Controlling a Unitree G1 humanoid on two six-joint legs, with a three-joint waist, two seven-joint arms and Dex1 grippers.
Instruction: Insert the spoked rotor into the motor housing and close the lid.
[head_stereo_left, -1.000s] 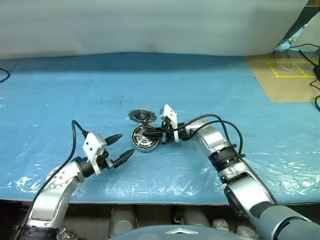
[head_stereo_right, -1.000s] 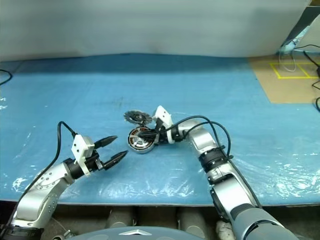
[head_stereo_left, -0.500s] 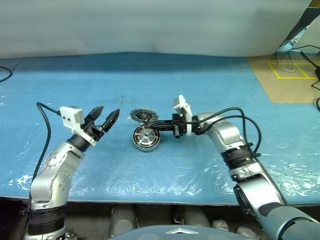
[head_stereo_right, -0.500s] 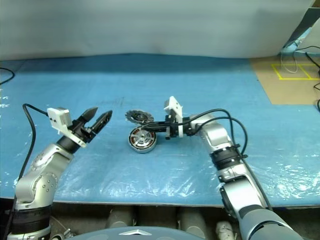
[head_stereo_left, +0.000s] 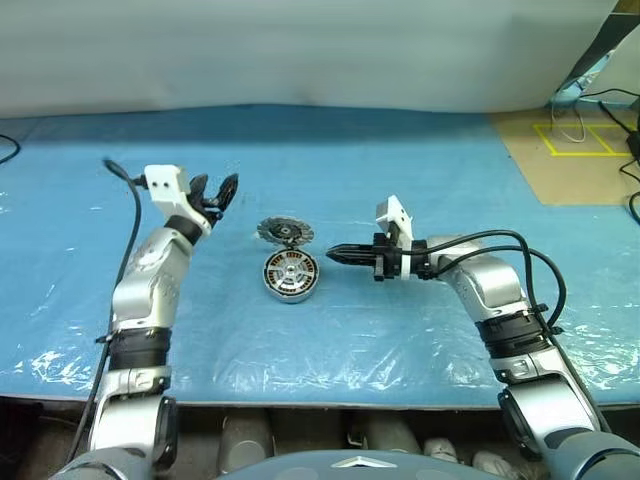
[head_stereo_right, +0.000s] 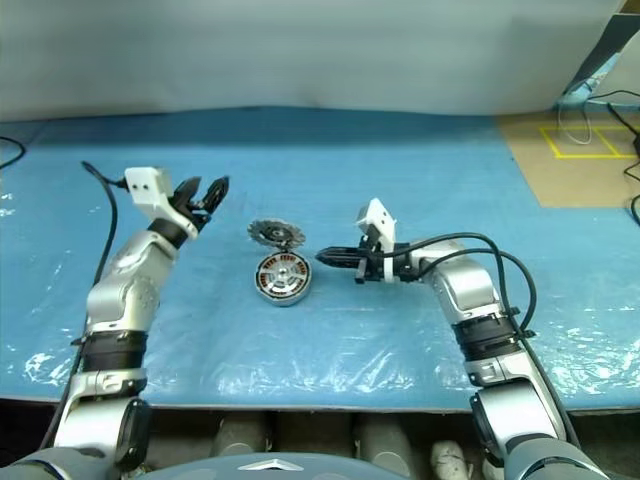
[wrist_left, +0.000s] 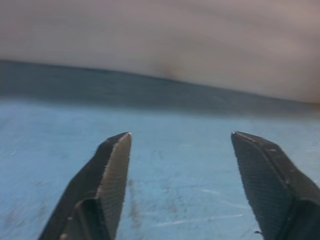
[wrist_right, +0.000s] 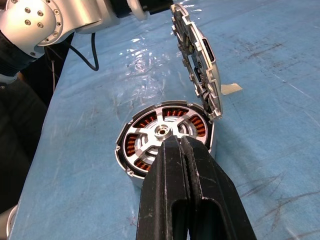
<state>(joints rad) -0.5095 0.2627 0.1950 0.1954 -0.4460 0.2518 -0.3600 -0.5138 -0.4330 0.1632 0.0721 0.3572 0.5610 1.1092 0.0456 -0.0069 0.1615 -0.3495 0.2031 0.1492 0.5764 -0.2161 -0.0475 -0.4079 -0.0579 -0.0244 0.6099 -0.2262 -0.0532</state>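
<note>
The right end effector (head_stereo_left: 338, 254) has its fingers pressed together on nothing, tips just beside the housing (head_stereo_left: 291, 275). The left end effector (head_stereo_left: 218, 190) hangs with fingers apart and empty, raised over the bench (head_stereo_left: 420, 180), near the lid (head_stereo_left: 284, 232). The rotor (wrist_right: 162, 135) appears seated in the housing, while the lid stands tilted at the housing's far edge. Closing is the step in hand; next, the lid needs tipping flat onto the housing.

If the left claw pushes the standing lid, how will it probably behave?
The lid stands on edge against the housing, so a light push would likely tip it flat. Being round, it might roll. Its toothed rim probably gives grip.
</note>
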